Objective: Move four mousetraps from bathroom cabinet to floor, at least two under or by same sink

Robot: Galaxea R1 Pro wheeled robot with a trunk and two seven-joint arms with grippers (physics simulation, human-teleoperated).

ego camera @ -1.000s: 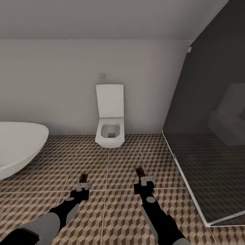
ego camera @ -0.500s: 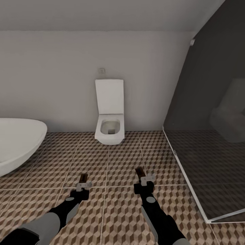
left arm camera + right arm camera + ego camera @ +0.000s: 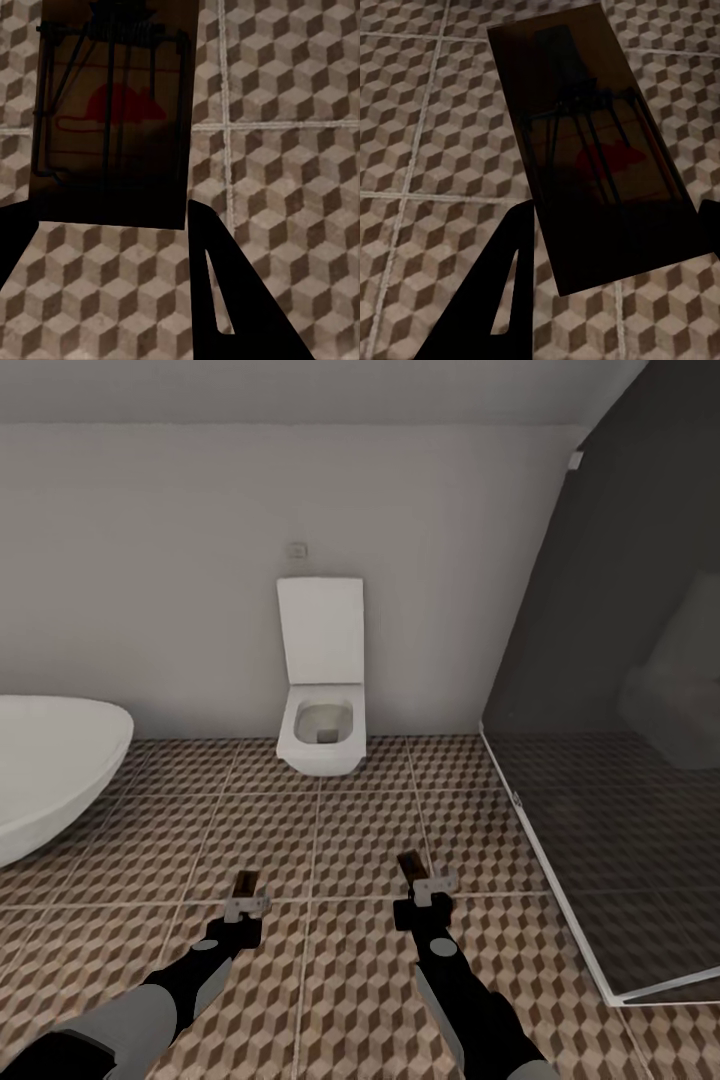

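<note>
Cube-patterned floor (image 3: 330,840) spreads below both arms: left gripper (image 3: 244,890) clamps a mousetrap (image 3: 112,112), right gripper (image 3: 412,872) clamps a second trap (image 3: 592,142), each printed with a red mouse, no lettering legible; toilet (image 3: 320,732) ahead.

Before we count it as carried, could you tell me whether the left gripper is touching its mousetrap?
Touching. In the left wrist view the mousetrap sits clamped between the left gripper fingers, above the bathroom floor.
</note>
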